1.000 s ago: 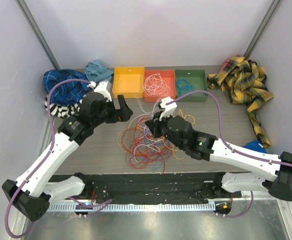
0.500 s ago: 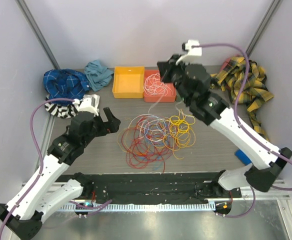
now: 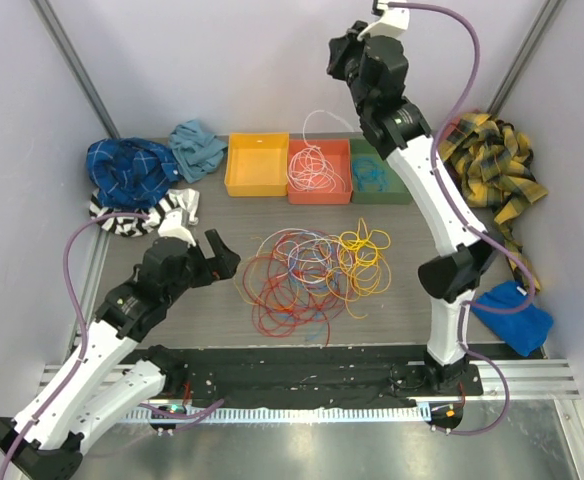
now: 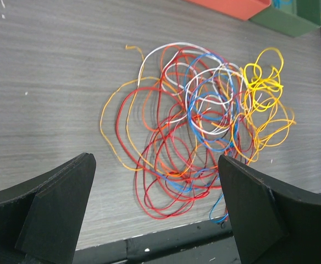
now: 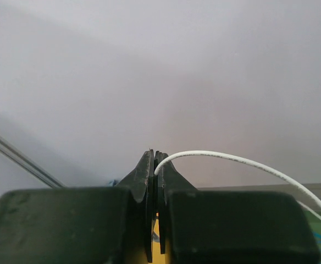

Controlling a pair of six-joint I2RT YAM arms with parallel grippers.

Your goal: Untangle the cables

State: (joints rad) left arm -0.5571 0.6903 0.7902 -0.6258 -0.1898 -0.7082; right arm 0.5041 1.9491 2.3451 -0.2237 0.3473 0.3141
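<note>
Right gripper (image 5: 154, 158): jaws pinched together on a white cable (image 5: 232, 160), high at the top of the overhead frame.
Left gripper (image 4: 155, 159): jaws wide apart, holding nothing, hovering left of the heap.
Cables (image 3: 307, 275): a red, orange, yellow, blue and white tangle, mid-frame.
Red tray (image 3: 319, 198): white coils inside, upper centre.

Right arm (image 3: 427, 180), white cable (image 5: 232, 159) higher.

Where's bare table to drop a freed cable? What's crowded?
Free: the strip between the yellow tray and the cable tangle, widening left toward the open left gripper; a narrower patch between the tangle and the right arm. Crowded: the tangle mid-table, cloths heaped at the far-left corner and right edge.
</note>
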